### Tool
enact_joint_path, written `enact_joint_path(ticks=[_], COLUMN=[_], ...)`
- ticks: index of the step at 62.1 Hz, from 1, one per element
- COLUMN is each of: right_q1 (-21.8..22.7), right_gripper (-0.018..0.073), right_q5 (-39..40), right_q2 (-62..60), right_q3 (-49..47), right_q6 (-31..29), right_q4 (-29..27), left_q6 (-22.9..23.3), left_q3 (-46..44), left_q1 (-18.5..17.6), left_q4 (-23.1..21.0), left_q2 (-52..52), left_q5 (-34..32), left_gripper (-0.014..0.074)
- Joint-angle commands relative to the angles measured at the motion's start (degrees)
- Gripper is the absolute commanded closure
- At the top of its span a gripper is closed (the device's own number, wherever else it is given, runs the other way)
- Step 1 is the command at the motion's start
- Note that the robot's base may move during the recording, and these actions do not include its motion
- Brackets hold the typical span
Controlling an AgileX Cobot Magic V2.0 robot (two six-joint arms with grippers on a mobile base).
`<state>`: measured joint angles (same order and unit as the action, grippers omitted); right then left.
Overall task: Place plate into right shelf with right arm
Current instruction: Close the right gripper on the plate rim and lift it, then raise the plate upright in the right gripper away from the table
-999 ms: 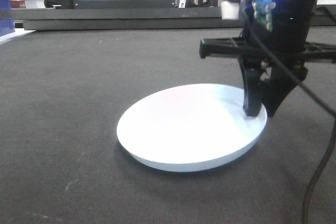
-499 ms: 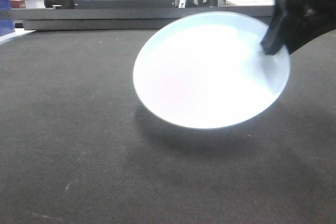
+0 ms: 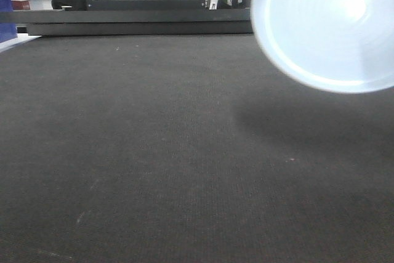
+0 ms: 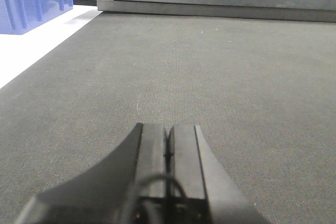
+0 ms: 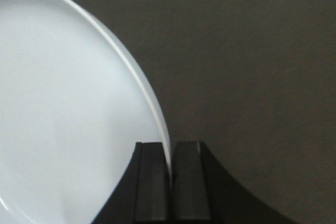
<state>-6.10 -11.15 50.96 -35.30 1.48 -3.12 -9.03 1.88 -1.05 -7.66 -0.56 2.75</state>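
Right fingers [image 5: 185,182] pinch the white plate [image 5: 68,108] by its rim — holding it clear of the counter [image 3: 154,152] for shelving — left fingers [image 4: 154,161] closed, empty.

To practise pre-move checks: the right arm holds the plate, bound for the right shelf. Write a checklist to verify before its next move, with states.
1. Right tool shut on the plate rim: ok.
2. Plate lifted off the mat: ok.
3. Plate held level: not ok, tilted in the front view.
4. Left tool shut, empty, apart from the plate: ok.
5. Right shelf spot free: cannot tell, not in view.
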Motion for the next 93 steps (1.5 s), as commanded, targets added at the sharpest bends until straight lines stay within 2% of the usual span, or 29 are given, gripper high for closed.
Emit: enact_joint_path(ticks=[1, 12, 36, 93], right_q1=[2.5, 4.6, 4.7, 4.7], right_gripper=[0.0508, 0.0508, 0.0508, 0.0508], right_q5=[8.9, 9.7, 8.1, 8.1], right_q2=[-5.0, -14.6, -33.3, -35.2], right_q3=[0.3, 3.4, 8.9, 8.9], right_q6=[-1.5, -1.5, -1.5, -1.5], right_q4=[-0.8, -0.9, 0.2, 0.2], left_q6=[0.4, 0.4, 0.4, 0.4], left_q3=[0.6, 0.6, 0.6, 0.6], left_q1=[-0.1, -0.1, -0.1, -0.1], left_q4=[-0.5, -0.5, -0.5, -0.5], left_q2=[-0.6, -0.6, -0.6, -0.6], left_q5=[-5.2, -5.2, -5.2, -5.2], left_gripper=[0.0724, 0.0724, 0.0724, 0.0724])
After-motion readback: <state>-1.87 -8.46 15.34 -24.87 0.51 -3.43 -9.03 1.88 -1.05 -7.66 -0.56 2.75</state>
